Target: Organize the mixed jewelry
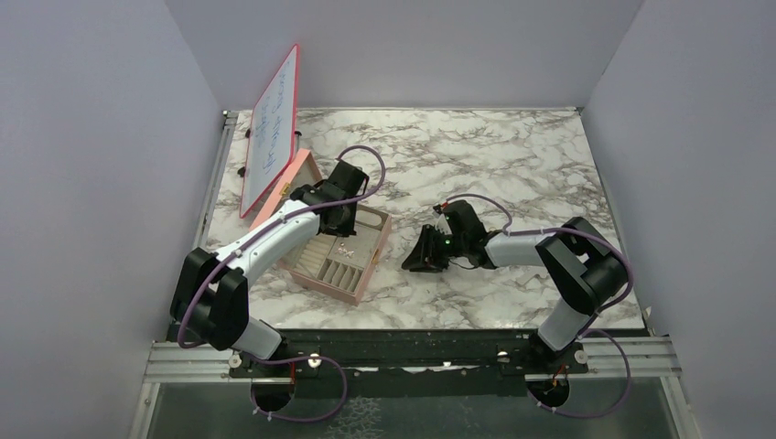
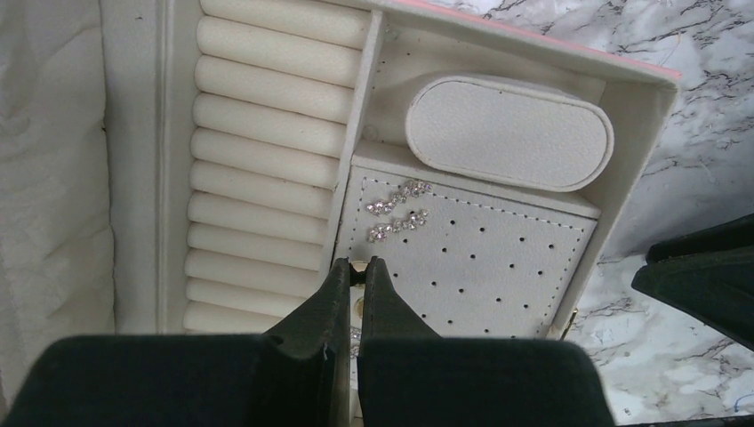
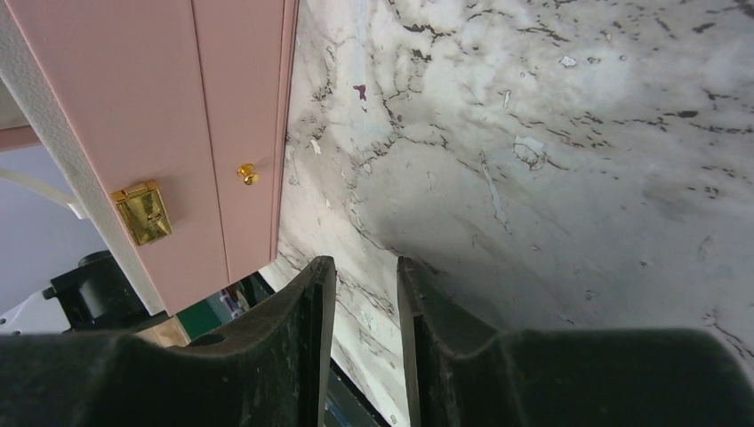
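The pink jewelry box (image 1: 364, 279) stands open at the left of the marble table. My left gripper (image 1: 340, 229) hangs over its beige inside. In the left wrist view the left gripper (image 2: 358, 265) is shut on a tiny gold piece (image 2: 359, 267) at the edge of the perforated stud panel (image 2: 498, 267). Two silvery sparkly pieces (image 2: 397, 196) (image 2: 397, 225) lie on that panel. Another small gold piece (image 2: 359, 307) shows between the fingers, lower down. My right gripper (image 1: 419, 259) is low over the table right of the box. It (image 3: 366, 262) is open and empty.
The ring rolls (image 2: 267, 160) fill the box's left half, and an oval cushion (image 2: 509, 132) sits in a far compartment. The box front carries a gold latch (image 3: 140, 213) and knob (image 3: 248, 174). A red-framed whiteboard (image 1: 272, 128) leans at the back left.
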You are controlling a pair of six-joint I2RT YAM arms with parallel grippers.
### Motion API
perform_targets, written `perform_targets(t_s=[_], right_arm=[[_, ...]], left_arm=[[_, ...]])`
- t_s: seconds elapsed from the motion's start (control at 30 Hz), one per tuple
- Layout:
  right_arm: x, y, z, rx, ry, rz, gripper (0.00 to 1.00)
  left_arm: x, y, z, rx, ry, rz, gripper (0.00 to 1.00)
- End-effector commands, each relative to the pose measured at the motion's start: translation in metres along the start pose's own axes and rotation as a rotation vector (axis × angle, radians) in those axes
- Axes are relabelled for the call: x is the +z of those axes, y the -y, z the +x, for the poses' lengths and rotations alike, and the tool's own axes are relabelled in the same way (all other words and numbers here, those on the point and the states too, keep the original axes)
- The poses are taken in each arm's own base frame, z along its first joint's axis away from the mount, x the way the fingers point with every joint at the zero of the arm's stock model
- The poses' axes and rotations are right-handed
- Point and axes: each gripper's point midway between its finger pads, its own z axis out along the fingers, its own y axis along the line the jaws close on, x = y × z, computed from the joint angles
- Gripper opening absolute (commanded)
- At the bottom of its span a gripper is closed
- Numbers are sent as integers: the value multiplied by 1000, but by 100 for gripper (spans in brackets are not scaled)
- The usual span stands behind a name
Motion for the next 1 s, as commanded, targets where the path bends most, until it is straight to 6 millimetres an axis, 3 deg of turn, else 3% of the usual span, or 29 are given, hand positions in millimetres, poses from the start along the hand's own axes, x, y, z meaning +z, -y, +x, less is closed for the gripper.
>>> perform_targets(t_s=[0.0,0.6,0.8,0.97], right_arm=[[4,18,5,6,-18,81,37],[1,21,6,8,-12,100,35],[0,18,5,4,-7,95,35],[-1,17,4,0,0,94,34]], left_arm=[[7,-1,-3,2,17,0,0],[11,-1,6,-15,10,10,1],[9,-2,6,-17,14,8,20],[4,0,3,-26,30,22,29]])
